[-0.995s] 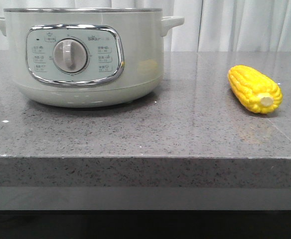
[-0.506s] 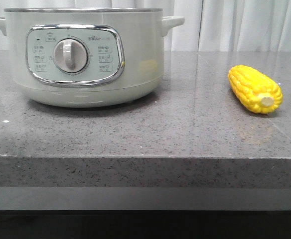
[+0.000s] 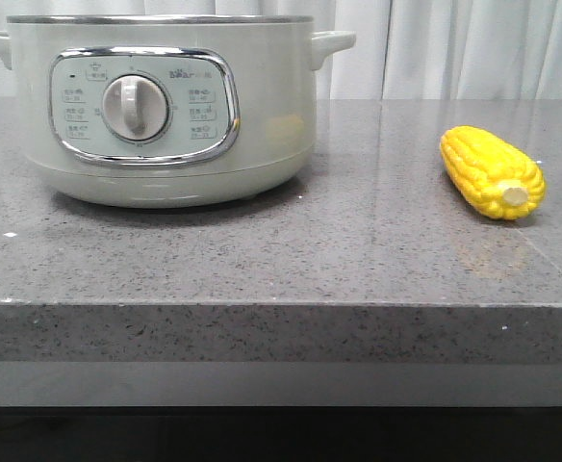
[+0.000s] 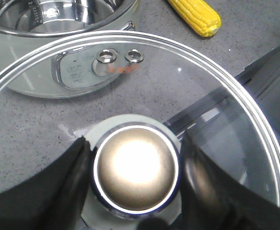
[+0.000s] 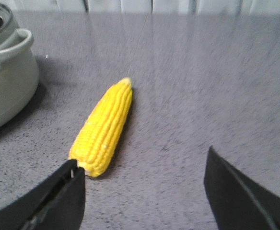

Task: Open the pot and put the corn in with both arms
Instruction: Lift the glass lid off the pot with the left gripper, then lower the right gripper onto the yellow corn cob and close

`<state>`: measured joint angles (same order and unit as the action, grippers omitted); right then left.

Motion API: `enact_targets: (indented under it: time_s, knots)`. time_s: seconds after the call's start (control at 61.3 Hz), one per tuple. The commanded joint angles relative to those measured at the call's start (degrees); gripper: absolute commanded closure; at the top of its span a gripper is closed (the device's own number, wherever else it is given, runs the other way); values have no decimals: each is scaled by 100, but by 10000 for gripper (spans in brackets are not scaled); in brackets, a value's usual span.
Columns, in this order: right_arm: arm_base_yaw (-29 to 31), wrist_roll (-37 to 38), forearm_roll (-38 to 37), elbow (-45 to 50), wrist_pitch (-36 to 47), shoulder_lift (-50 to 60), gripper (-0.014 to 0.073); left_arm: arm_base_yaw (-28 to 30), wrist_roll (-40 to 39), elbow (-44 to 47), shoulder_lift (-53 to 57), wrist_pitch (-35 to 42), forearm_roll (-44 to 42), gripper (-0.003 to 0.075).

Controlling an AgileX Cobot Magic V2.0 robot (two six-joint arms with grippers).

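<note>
The pale grey-green pot stands at the left of the counter, its dial facing forward. In the left wrist view the pot is uncovered and its steel inside shows. My left gripper is shut on the round metal knob of the glass lid, which hangs off the pot toward the counter's front edge. The yellow corn lies at the right. My right gripper is open just short of the corn, whose stub end is by one fingertip. Neither arm appears in the front view.
The grey speckled counter ends in a front edge close to the camera. White curtains hang behind. A side handle of the pot is a short way from the corn.
</note>
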<state>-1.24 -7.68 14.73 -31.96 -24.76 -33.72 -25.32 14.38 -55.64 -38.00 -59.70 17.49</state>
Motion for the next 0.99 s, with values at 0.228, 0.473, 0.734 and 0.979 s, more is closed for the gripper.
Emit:
enact_targets:
  time_s: [0.228, 0.473, 0.734, 0.979]
  knots:
    - [24, -8, 626, -1436, 243, -2504, 13, -42, -7, -211, 22, 749, 235, 634]
    - [-418, -8, 739, -2289, 90, -3759, -62, -42, 3, -211, 22, 749, 235, 634]
    - [-660, -8, 1136, -2875, -16, -4858, -62, -42, 3, -211, 22, 749, 235, 634]
    - [-660, -8, 1167, -3084, -126, -5507, -59, -42, 3, -211, 22, 824, 235, 634]
